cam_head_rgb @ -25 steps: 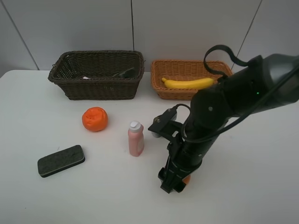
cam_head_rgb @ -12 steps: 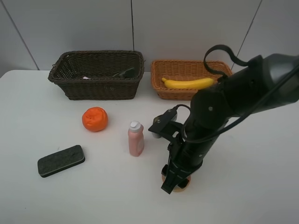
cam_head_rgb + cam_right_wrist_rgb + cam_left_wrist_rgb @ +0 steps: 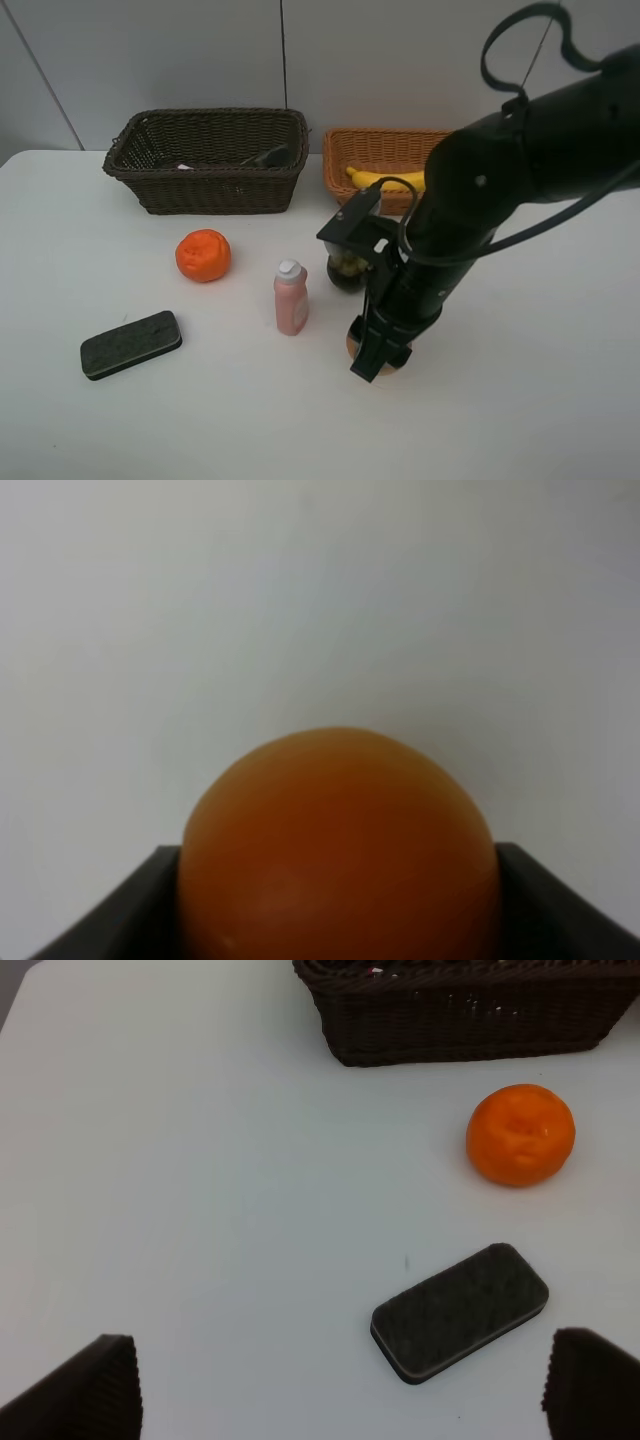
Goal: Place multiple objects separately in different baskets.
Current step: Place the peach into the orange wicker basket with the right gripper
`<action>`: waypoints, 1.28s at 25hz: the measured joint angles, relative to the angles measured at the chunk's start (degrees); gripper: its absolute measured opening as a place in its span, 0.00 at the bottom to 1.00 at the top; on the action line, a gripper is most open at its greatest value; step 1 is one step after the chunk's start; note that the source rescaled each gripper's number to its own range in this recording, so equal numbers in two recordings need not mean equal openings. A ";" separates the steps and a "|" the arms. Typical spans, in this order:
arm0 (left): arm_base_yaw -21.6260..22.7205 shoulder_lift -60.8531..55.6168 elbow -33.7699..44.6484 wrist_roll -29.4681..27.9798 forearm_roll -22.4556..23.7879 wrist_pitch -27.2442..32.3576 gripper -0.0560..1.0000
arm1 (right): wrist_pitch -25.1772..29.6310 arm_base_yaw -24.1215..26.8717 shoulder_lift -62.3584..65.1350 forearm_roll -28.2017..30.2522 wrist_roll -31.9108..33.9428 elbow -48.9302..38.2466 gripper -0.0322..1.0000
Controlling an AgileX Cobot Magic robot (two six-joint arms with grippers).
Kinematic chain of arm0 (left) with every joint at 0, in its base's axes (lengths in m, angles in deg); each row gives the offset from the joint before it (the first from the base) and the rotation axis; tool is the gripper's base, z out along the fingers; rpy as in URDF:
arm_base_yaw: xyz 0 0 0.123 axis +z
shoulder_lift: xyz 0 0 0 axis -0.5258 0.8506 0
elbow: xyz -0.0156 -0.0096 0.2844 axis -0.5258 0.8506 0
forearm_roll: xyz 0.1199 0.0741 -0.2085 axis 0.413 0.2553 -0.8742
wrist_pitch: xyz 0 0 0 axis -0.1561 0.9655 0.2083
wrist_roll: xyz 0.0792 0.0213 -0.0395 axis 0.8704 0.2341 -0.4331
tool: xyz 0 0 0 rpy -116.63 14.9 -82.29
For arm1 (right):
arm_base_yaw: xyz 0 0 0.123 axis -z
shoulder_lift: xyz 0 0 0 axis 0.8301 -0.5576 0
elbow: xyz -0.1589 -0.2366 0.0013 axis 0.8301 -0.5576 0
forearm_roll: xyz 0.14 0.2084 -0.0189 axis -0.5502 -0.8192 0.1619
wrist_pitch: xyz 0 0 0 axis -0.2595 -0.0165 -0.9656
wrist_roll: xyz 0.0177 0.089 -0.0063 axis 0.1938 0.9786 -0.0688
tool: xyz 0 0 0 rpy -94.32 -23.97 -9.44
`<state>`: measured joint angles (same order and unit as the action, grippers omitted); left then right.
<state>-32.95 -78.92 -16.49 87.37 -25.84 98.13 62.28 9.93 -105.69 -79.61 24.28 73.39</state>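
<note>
My right gripper (image 3: pixel 378 357) held the smooth red-orange round fruit (image 3: pixel 340 840) clamped between its jaws, low over the matte white table (image 3: pixel 520 400); my left gripper (image 3: pixel 345 1398) hung spread wide near the dark rectangular eraser (image 3: pixel 460 1310); the dark mangosteen (image 3: pixel 347 268) and upright pink bottle (image 3: pixel 291 297) stood just beside the right arm; the yellow banana (image 3: pixel 375 180) lay in the light woven basket (image 3: pixel 385 145) by the grey wall.

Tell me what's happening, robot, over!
Left gripper open, empty. Right gripper closed on red-orange round fruit. Mangosteen sits toward tan basket; pink bottle beside.
</note>
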 joint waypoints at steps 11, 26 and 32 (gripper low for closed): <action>0.00 0.00 0.00 0.00 0.00 0.00 1.00 | 7.09 6.32 6.93 30.61 15.54 24.07 0.68; 0.00 0.00 0.00 0.00 0.00 0.00 1.00 | -19.30 27.60 -14.43 18.62 19.83 32.82 0.68; 0.00 0.00 0.00 0.00 0.00 0.00 1.00 | -21.59 27.99 -22.07 16.97 20.98 32.82 0.68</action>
<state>-32.95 -78.92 -16.49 87.37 -25.84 98.13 40.69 37.92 -127.76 -62.65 45.26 106.21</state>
